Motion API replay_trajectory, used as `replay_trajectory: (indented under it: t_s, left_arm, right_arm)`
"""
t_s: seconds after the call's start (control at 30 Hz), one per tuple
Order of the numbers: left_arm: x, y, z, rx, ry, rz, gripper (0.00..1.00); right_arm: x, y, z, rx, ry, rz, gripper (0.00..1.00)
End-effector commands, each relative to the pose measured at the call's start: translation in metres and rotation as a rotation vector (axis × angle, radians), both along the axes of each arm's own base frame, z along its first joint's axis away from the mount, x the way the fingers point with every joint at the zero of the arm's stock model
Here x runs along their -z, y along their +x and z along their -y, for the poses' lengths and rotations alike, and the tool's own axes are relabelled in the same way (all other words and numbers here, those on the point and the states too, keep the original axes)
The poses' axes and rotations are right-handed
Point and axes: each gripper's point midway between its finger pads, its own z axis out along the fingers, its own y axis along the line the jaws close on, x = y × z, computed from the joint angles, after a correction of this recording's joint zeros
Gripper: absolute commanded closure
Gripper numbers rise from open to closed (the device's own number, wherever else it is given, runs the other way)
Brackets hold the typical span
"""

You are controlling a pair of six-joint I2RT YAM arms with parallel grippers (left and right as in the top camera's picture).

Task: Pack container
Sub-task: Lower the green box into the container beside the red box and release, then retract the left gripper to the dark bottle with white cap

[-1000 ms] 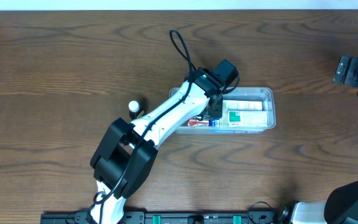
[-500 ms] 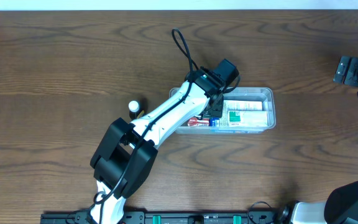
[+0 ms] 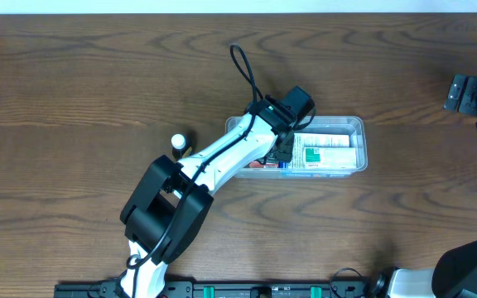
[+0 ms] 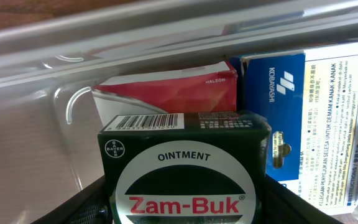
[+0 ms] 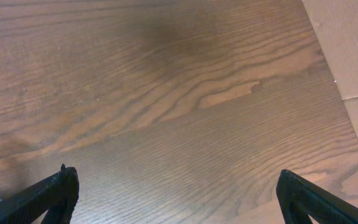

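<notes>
The clear plastic container (image 3: 356, 124) lies right of the table's centre, with a white and green box (image 3: 325, 153) and a red packet (image 3: 259, 163) inside. My left gripper (image 3: 284, 149) reaches down into its left half. In the left wrist view the gripper (image 4: 185, 214) is part open around a dark green Zam-Buk ointment box (image 4: 185, 168), held inside the container wall (image 4: 104, 56), in front of a red packet (image 4: 179, 93) and beside a blue and white box (image 4: 316, 112). My right gripper (image 5: 179, 193) is open and empty over bare wood; it also shows at the far right of the overhead view (image 3: 470, 95).
A small white-capped item (image 3: 178, 141) stands on the table left of the container, beside my left arm. A pale tan surface (image 5: 353, 50) borders the table at the right of the right wrist view.
My left gripper has shifted slightly down inside the container. The right arm has not moved.
</notes>
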Motion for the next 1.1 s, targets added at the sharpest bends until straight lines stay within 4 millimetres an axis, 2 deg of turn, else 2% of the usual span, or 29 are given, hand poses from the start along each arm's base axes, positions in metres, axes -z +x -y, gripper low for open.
replay_trajectory:
  t_s: [0.0,0.1,0.17,0.27,0.47,0.57,0.7,0.9,0.97,1.07]
  left_arm:
    - [-0.004,0.002,-0.005,-0.002,0.009,0.018,0.31]
    - [-0.004,0.003,-0.004,-0.002,0.005,0.023,0.30]
    - [-0.004,0.004,-0.003,-0.002,0.002,0.025,0.20]
    - [-0.005,0.005,-0.002,-0.002,-0.003,0.031,0.12]
    - [-0.008,0.007,0.000,-0.001,-0.010,0.038,0.09]
    - [-0.019,0.010,0.003,-0.001,-0.029,0.058,0.09]
    - [-0.047,0.013,0.006,0.025,-0.060,0.098,0.06]
    - [-0.108,0.003,0.003,0.046,-0.147,0.163,0.01]
    - [-0.131,-0.004,-0.005,0.064,-0.163,0.187,0.01]
    - [-0.155,-0.013,-0.030,0.059,-0.157,0.200,0.02]
  right_arm:
    - [0.002,0.000,0.001,0.012,0.010,-0.002,0.01]
    - [0.002,0.000,0.001,0.012,0.010,-0.002,0.01]
    - [0.002,0.000,0.001,0.012,0.010,-0.002,0.01]
    - [0.002,0.000,0.001,0.012,0.010,-0.002,0.02]
    - [0.002,0.000,0.001,0.012,0.010,-0.002,0.01]
    - [0.002,0.000,0.001,0.012,0.010,-0.002,0.01]
    - [0.002,0.000,0.001,0.012,0.010,-0.002,0.01]
    - [0.002,0.000,0.001,0.012,0.010,-0.002,0.01]
    - [0.002,0.000,0.001,0.013,0.010,-0.002,0.01]
    - [0.002,0.000,0.001,0.012,0.010,-0.002,0.01]
